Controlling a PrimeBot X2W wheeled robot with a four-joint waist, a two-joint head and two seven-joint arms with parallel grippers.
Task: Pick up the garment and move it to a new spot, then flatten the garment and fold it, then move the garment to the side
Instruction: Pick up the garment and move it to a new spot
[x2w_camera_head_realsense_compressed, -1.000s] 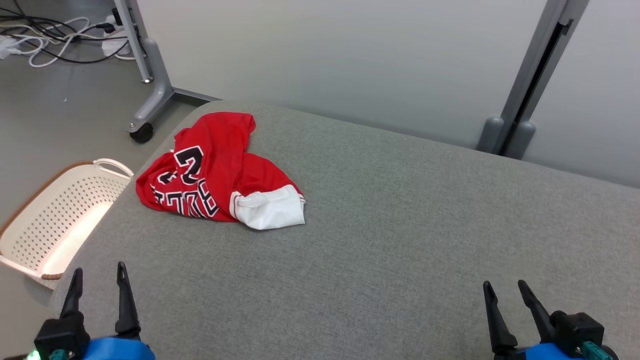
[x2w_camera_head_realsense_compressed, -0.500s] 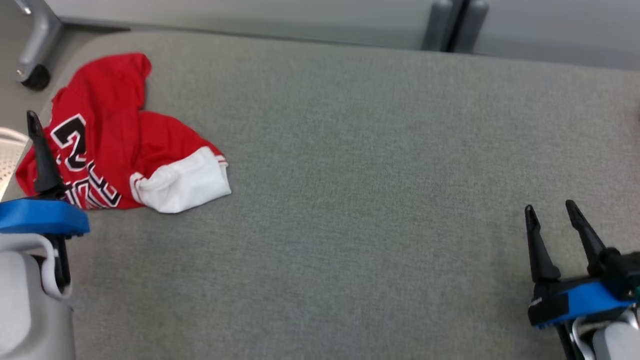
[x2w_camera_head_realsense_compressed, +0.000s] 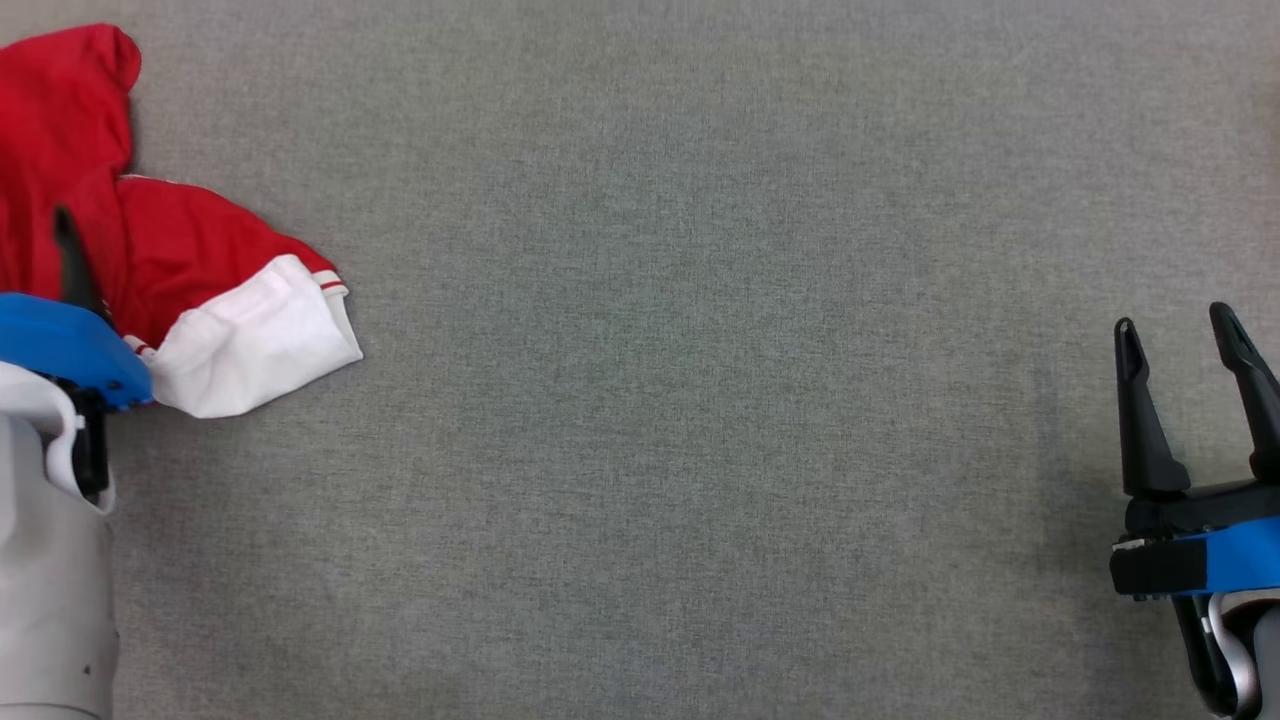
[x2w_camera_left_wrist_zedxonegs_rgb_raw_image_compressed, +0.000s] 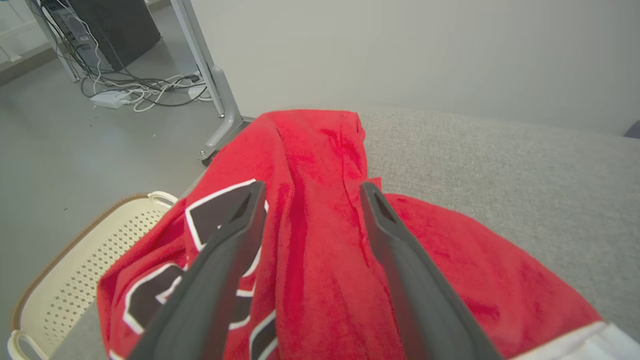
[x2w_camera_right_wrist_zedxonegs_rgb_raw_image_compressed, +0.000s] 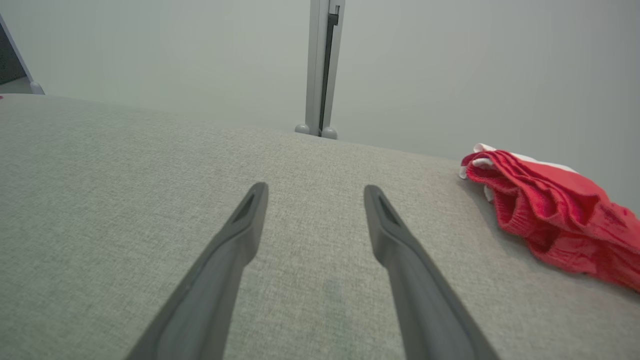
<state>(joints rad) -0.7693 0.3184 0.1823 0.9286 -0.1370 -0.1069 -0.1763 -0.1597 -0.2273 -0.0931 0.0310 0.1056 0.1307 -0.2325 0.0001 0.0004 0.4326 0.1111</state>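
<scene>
Open grey counter (x2w_camera_head_realsense_compressed: 640, 400) stretches between the two grippers. The left gripper (x2w_camera_left_wrist_zedxonegs_rgb_raw_image_compressed: 310, 192) is spread wide and empty over the red garment (x2w_camera_left_wrist_zedxonegs_rgb_raw_image_compressed: 320, 260), which lies beneath and ahead of it by the counter's left edge. One basket (x2w_camera_left_wrist_zedxonegs_rgb_raw_image_compressed: 70, 280) sits below that edge. The head view cuts the garment off, and contact is unclear. The right gripper (x2w_camera_head_realsense_compressed: 1175, 325) is wide and empty, with a second red heap (x2w_camera_right_wrist_zedxonegs_rgb_raw_image_compressed: 560, 220) to its right.

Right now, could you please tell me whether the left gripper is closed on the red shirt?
No, the left gripper is open, its fingers spread wide apart over the red shirt with nothing pinched.
</scene>
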